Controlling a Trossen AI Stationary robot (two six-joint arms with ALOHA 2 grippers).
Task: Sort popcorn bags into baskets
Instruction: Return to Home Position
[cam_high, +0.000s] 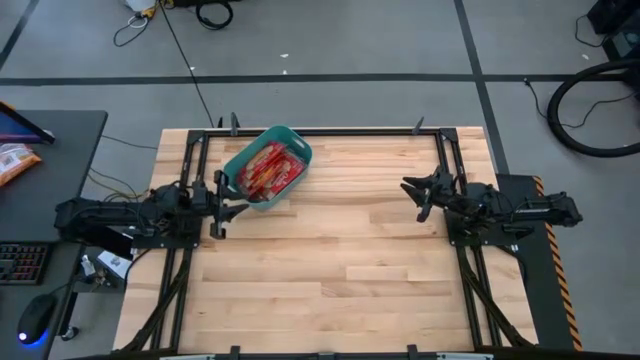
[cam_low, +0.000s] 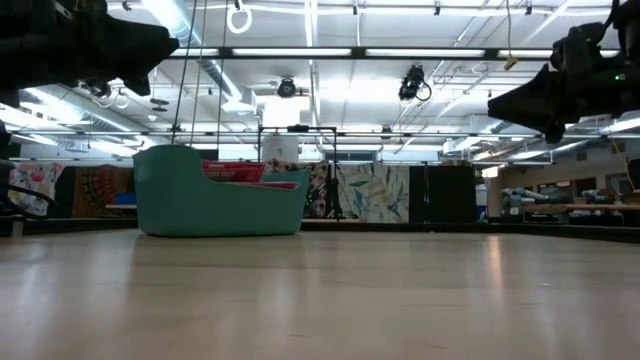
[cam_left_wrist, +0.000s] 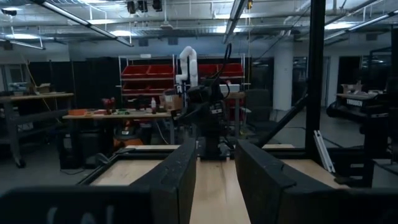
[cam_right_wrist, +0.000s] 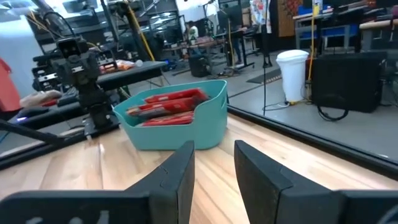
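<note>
The teal basket (cam_high: 236, 158) stands on its bottom at the table's far left, turned at an angle; it also shows in the low view (cam_low: 215, 205) and the right wrist view (cam_right_wrist: 180, 134). Several red popcorn bags (cam_high: 270, 170) lie inside it, their tops showing above the rim (cam_right_wrist: 166, 106). My left gripper (cam_high: 225, 208) hovers just near of the basket at the table's left edge, open and with nothing between its fingers (cam_left_wrist: 216, 155). My right gripper (cam_high: 415, 195) hangs at the right edge, pointing across the table at the basket, open and likewise bare (cam_right_wrist: 214, 155).
Black frame rails (cam_high: 330, 131) run along the table's far and side edges. Bare wood (cam_high: 340, 260) stretches between the arms and toward the near edge. An orange snack bag (cam_high: 15, 160) lies on a dark side desk left of the table.
</note>
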